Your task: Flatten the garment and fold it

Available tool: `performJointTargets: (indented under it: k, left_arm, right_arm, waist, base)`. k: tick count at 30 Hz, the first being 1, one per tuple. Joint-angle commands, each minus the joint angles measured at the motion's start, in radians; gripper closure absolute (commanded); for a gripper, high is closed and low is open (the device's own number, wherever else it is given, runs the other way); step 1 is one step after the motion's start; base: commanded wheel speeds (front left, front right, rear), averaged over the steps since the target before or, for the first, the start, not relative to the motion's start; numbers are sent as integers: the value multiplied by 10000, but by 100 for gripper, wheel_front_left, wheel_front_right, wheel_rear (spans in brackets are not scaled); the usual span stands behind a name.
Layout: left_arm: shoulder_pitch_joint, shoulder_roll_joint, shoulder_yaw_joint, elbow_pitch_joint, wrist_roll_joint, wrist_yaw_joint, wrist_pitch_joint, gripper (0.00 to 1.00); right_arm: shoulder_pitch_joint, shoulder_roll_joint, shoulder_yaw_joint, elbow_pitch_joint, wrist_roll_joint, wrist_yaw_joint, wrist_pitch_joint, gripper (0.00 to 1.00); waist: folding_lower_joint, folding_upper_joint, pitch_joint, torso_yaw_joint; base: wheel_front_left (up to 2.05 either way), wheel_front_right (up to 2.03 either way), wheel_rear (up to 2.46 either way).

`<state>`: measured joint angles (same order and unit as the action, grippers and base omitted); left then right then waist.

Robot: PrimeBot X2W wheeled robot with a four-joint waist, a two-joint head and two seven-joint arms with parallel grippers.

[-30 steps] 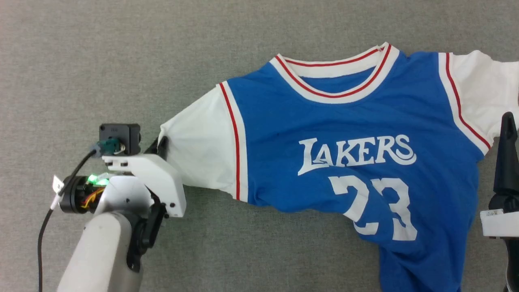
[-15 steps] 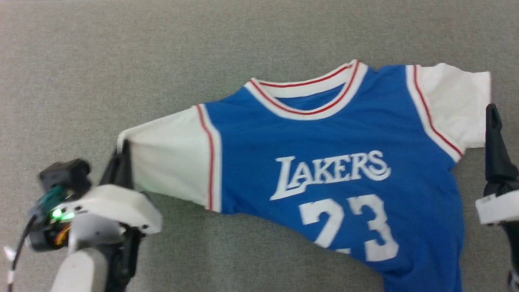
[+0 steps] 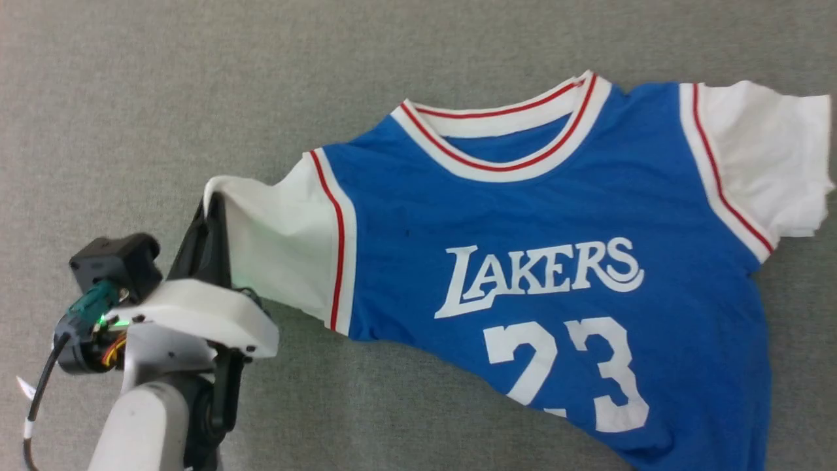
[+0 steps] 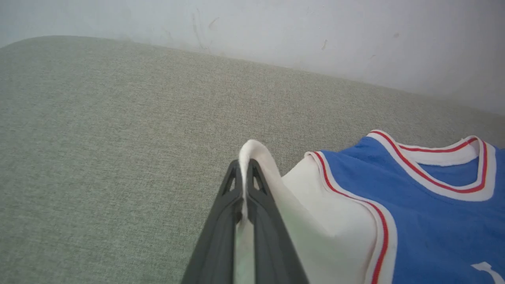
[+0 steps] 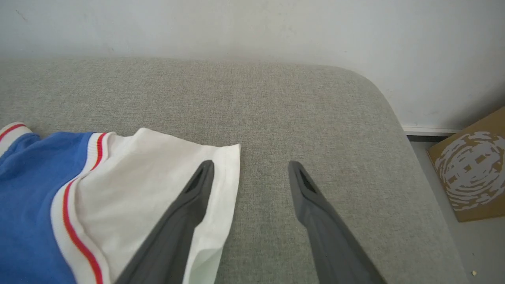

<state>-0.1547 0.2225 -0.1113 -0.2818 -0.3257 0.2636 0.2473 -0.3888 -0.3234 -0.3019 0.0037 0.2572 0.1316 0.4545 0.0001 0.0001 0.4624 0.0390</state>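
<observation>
While your left end effector (image 3: pixel 212 204) pinches the cuff of one white sleeve, fingers shut tight and holding it raised off the grey worktop (image 3: pixel 196 78), the garment (image 3: pixel 523 216) lies face up with its chest spread and its lower body rumpled. Your right end effector (image 5: pixel 250 165) stands wide open, holding nothing, one finger over the other sleeve's hem.

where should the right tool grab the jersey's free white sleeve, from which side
Probably the outer hem of that sleeve, coming from the robot's right. The hem lies flat on the cushion with bare space beside it, and the open right tool sits across it. The left tool pinches the other sleeve, so pulling apart should flatten the jersey.
</observation>
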Motion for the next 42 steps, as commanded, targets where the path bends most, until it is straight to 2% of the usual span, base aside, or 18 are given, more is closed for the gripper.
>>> performJointTargets:
  k: [1,11,15,16,18,25,31,37,42]
  left_arm:
    - [-233,-48,-97,-44,108,-71,-10,100]
    - [-556,-209,-556,-153,149,-173,14,100]
    - [-491,-202,-554,-233,135,-132,20,100]
    - [-479,-194,-547,-252,129,-125,19,100]
    - [-466,-174,-525,-286,111,-115,20,100]
    - [-575,-139,-578,-201,45,-168,63,100]
    - [-1065,-125,-507,-331,-211,-393,-93,100]
    - [-2571,521,-806,-86,37,-1114,357,100]
    - [-4680,984,-1070,950,373,-1725,852,100]
  right_arm:
    - [-327,-141,97,268,-108,-9,84,0]
    - [-1201,-373,-12,1825,-301,-9,43,0]
    - [-1328,-348,-54,2253,-273,-9,486,0]
    - [-1379,-294,-109,2333,-200,-9,673,16]
    - [-1494,-219,-241,2445,-189,-9,991,100]
    - [-1823,-34,-421,2515,-130,-9,1195,100]
    - [-1945,121,250,1602,532,-9,909,100]
    - [-2467,129,554,559,920,-9,955,100]
    - [-3523,51,961,468,672,-9,1095,100]
  waist:
    - [-1,-1,329,258]
    - [-1,-1,729,789]
    - [-1,-1,808,849]
    - [-1,-1,822,854]
    - [-1,-1,843,846]
    - [-1,-1,680,554]
    - [-1,-1,-51,66]
    - [-1,-1,-1093,-293]
    - [-1,-1,-1947,-535]
  base:
    - [0,0,0]
    - [0,0,0]
    - [0,0,0]
    - [0,0,0]
    - [0,0,0]
    - [0,0,0]
    - [0,0,0]
    - [0,0,0]
    - [0,0,0]
